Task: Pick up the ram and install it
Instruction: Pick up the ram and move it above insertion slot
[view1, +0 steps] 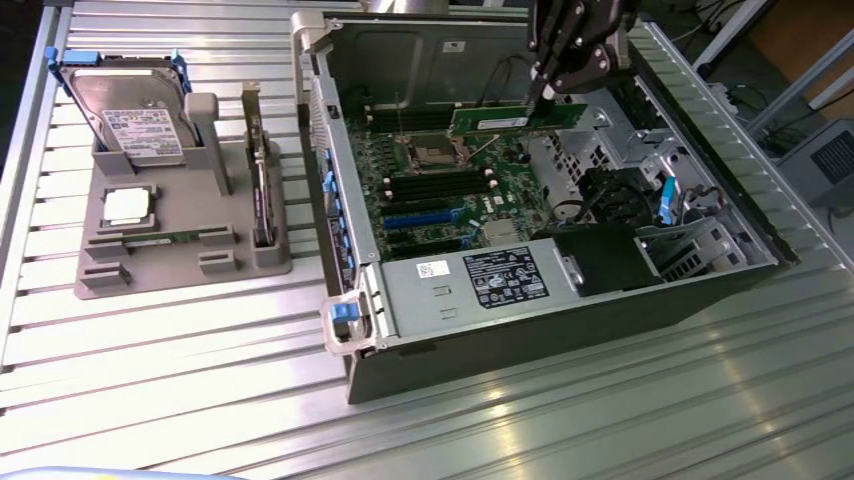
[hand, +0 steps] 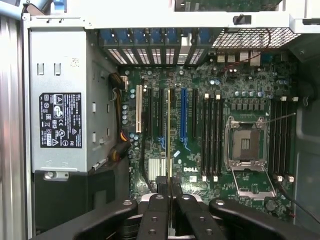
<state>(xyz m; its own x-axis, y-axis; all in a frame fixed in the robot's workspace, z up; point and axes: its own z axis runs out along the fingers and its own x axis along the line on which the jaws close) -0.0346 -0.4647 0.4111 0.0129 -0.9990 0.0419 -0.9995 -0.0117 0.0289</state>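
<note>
Gripper (view1: 549, 88) is clamped on the top edge of the ram (view1: 518, 119), with the fingers (hand: 156, 210) pressed against both faces. The ram hangs roughly level inside the open computer case (view1: 534, 330), above the motherboard (view1: 454, 190) and near the CPU socket (view1: 438, 153), not seated. To the exterior view's left, a gray fixture (view1: 160, 260) holds a hard drive (view1: 127, 110), a processor chip (view1: 127, 205) and an expansion card (view1: 260, 190).
</note>
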